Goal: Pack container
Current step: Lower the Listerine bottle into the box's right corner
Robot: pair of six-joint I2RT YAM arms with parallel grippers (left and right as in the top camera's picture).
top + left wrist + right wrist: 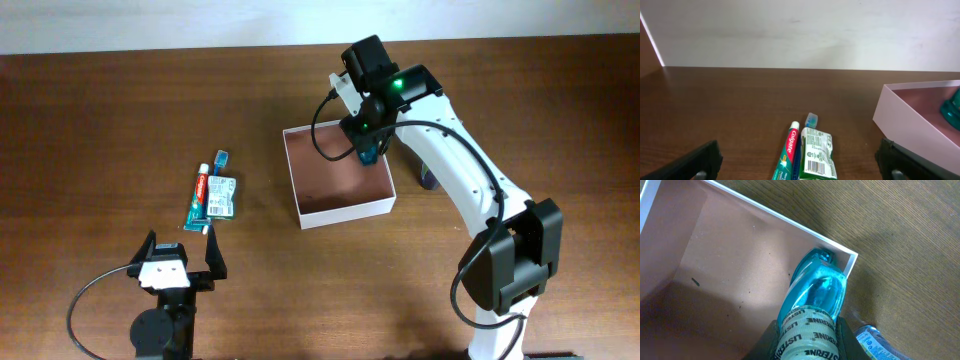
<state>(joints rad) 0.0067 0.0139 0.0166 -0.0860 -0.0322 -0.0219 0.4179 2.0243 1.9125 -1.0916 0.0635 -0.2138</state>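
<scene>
The container [345, 210] is a square white-walled box with a reddish-brown inside, at the table's middle. My right gripper [368, 148] is shut on a blue Listerine bottle [815, 297] and holds it inside the container's far right corner [852, 256]. The bottle shows as a teal shape in the left wrist view [952, 107]. My left gripper [180, 262] is open and empty at the near left. A Colgate toothpaste tube [198, 198], a green packet [222, 197] and a blue toothbrush [220, 160] lie together ahead of it, also in the left wrist view [790, 150].
Another small bottle with a white-blue label [877, 342] lies on the table just outside the container's right wall, partly under the right arm [428, 180]. A white wall [800, 30] bounds the table's far edge.
</scene>
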